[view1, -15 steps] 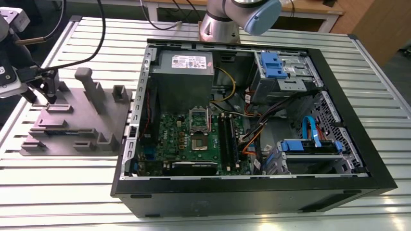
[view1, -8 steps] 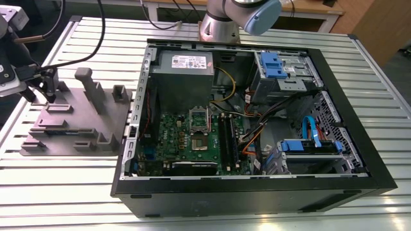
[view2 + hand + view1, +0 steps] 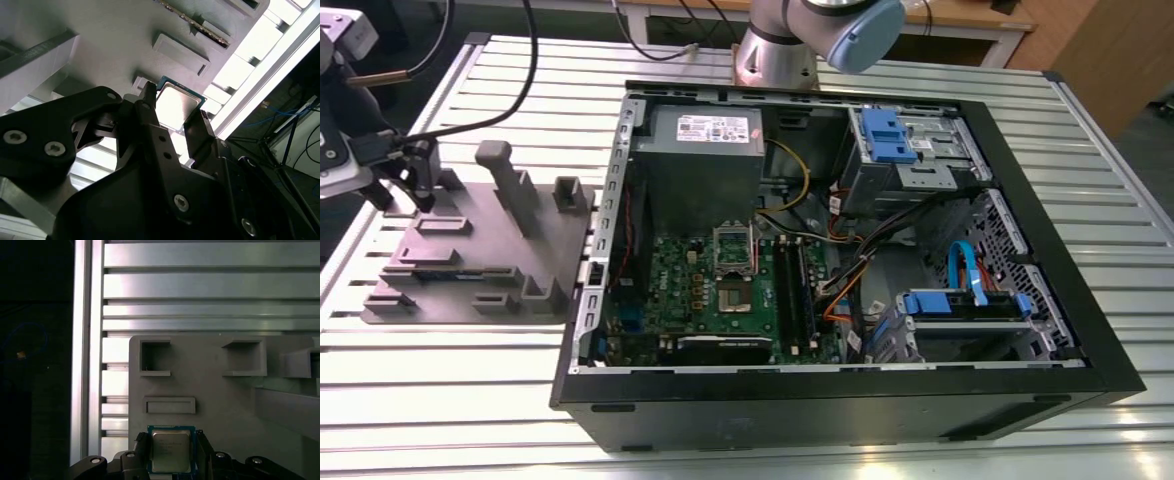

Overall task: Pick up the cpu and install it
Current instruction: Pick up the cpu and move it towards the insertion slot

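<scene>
The cpu [image 3: 171, 450], a small square chip with a shiny metal top and thin blue-green rim, is held over the edge of the grey fixture plate [image 3: 215, 400]. My gripper [image 3: 171, 436] has one dark finger against each of two opposite sides of the chip. In the second wrist view the cpu [image 3: 176, 106] shows bright between the same fingers [image 3: 150, 107], close to the fixture plate [image 3: 115, 45]. The chip is lifted off the plate. In the exterior view my gripper [image 3: 400, 195] hangs over the far left end of the fixture plate [image 3: 480, 250].
An open black computer case [image 3: 854, 405] lies to the exterior view's right of the plate. Its green motherboard carries an open socket [image 3: 732, 293] and memory slots, with cables and blue drive bays beside it. Grey posts [image 3: 507, 185] rise from the plate. All rests on a slatted aluminium table [image 3: 454, 370].
</scene>
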`<state>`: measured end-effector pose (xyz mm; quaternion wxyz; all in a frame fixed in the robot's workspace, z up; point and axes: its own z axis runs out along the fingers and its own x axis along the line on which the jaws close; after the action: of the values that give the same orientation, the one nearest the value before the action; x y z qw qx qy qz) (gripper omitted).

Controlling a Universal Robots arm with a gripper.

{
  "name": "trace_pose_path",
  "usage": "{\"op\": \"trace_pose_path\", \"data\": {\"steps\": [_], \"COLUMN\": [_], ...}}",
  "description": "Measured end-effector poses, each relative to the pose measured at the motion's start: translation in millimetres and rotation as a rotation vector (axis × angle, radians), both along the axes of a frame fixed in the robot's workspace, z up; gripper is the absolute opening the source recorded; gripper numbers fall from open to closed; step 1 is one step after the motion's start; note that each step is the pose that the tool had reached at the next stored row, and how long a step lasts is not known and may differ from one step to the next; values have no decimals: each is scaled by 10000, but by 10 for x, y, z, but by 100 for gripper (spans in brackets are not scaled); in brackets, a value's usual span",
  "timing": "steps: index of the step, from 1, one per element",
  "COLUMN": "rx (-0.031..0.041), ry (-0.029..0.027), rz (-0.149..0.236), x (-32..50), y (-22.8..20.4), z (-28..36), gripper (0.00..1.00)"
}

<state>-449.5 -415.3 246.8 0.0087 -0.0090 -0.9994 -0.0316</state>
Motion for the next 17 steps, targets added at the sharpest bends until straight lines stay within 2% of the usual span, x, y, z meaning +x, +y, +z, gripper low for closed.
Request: {"op": "trace_pose_path", "data": {"steps": [17], "rx": [-5], "ry": [-1], "rz": [-1], "x": [19], "y": [1], "z": [20], "gripper": [47]}}
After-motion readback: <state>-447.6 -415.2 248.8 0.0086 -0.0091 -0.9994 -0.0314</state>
